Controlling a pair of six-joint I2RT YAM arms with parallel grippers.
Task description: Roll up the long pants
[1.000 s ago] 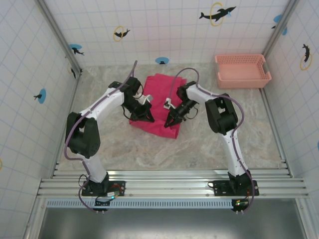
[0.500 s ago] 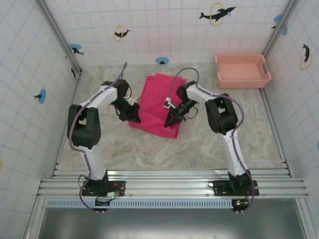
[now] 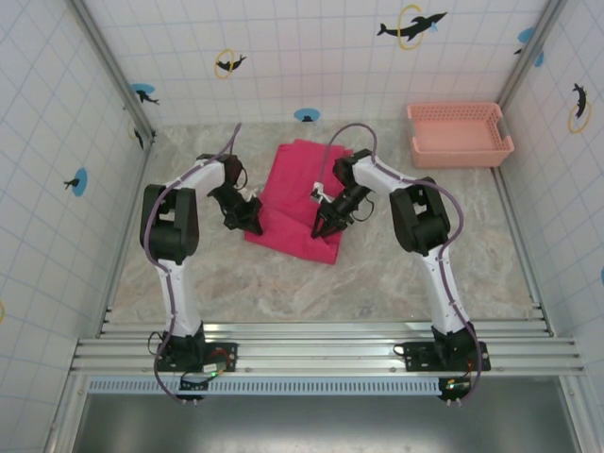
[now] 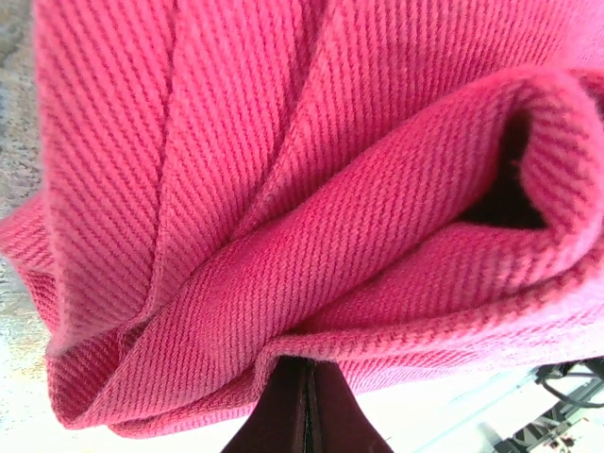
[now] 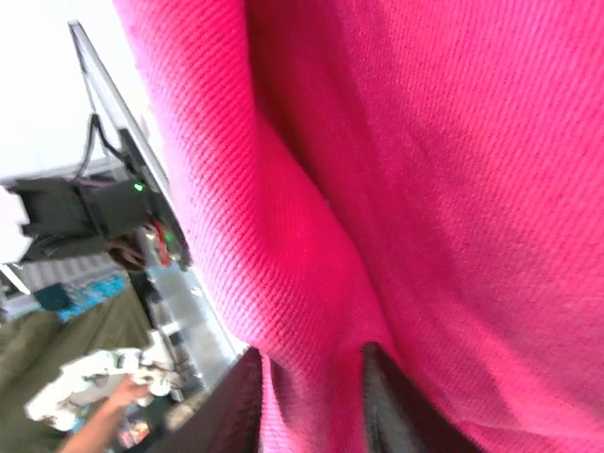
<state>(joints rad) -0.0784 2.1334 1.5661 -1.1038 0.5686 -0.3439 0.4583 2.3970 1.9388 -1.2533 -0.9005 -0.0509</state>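
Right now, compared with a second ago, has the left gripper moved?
Yes. The left gripper has slid to the left, farther from the basket. It went from over the pants out to their left edge.

White arm links [image 3: 442, 283], black joints [image 3: 415, 219], purple cables [image 3: 351, 126].

Bright magenta-red long pants [image 3: 294, 193], folded into a compact slab mid-desk [image 3: 377, 274]. Near edge bunched in soft layered folds. Plain twill weave.

White tiled walls [image 3: 311, 57], marbled tabletop [image 3: 377, 274].
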